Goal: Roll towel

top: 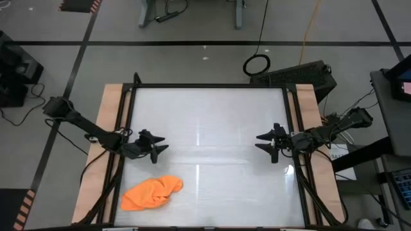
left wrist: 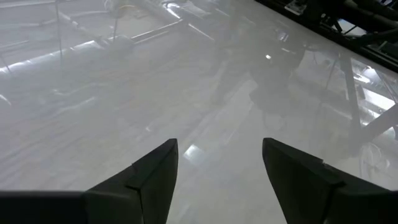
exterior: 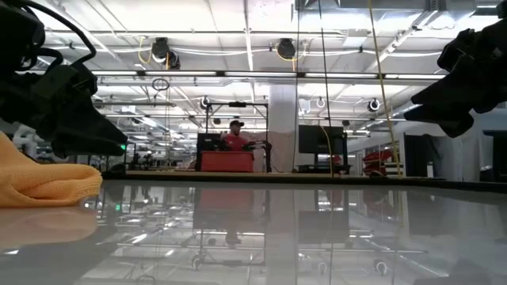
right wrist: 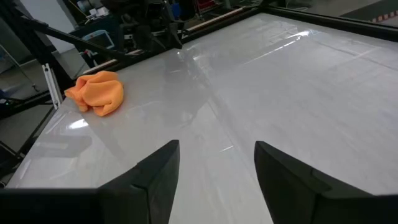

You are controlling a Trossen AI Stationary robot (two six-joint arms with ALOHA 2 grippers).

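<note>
The orange towel [top: 152,193] lies crumpled in a loose heap on the white tabletop near its front left corner; it also shows in the low view [exterior: 47,182] and the right wrist view [right wrist: 96,92]. My left gripper [top: 158,145] is open and empty, above the table just beyond the towel, toward the far side. My right gripper [top: 264,144] is open and empty at the table's right side, far from the towel. In the left wrist view my left gripper [left wrist: 219,163] faces bare tabletop.
The white tabletop [top: 212,128] is framed by a dark rail with wooden strips [top: 110,122] along the left and right sides. A person [exterior: 234,136] sits at a desk far behind the table, in the room.
</note>
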